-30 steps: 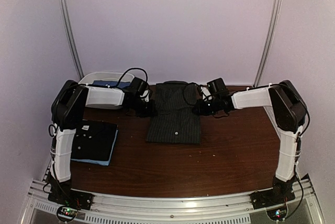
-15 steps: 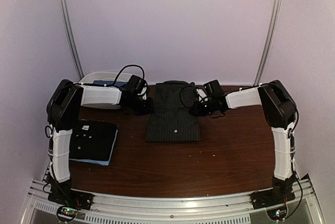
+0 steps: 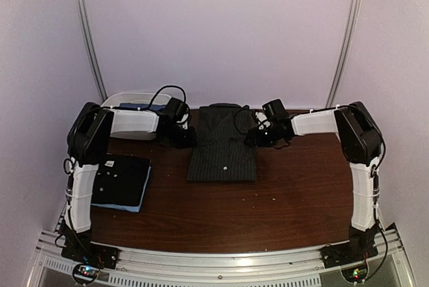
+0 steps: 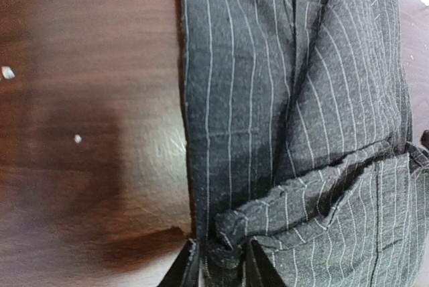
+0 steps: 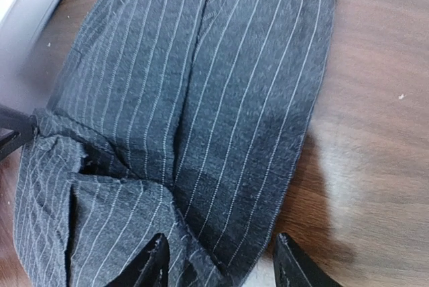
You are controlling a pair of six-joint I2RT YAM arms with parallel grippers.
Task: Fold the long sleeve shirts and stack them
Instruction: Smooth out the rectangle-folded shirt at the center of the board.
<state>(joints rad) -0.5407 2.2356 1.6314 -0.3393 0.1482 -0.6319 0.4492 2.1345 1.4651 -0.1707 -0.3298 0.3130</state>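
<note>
Beside pinstriped shirt (image 3: 222, 153), folded stack (image 3: 120, 181), white tub (image 3: 134, 96)

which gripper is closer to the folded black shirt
Left. The left gripper is at the left edge of the pinstriped shirt, the side toward the black shirt; the right gripper is at its right edge.

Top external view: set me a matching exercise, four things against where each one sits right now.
Things:
1. pinstriped shirt
2. black shirt
3. white tub
4. right gripper

Places:
A. far left corner of the table
B. middle of the table
C. at the pinstriped shirt's right edge
D. left side, on top of a light blue shirt

Pairs: 1-B; 2-D; 3-A; 4-C
</note>
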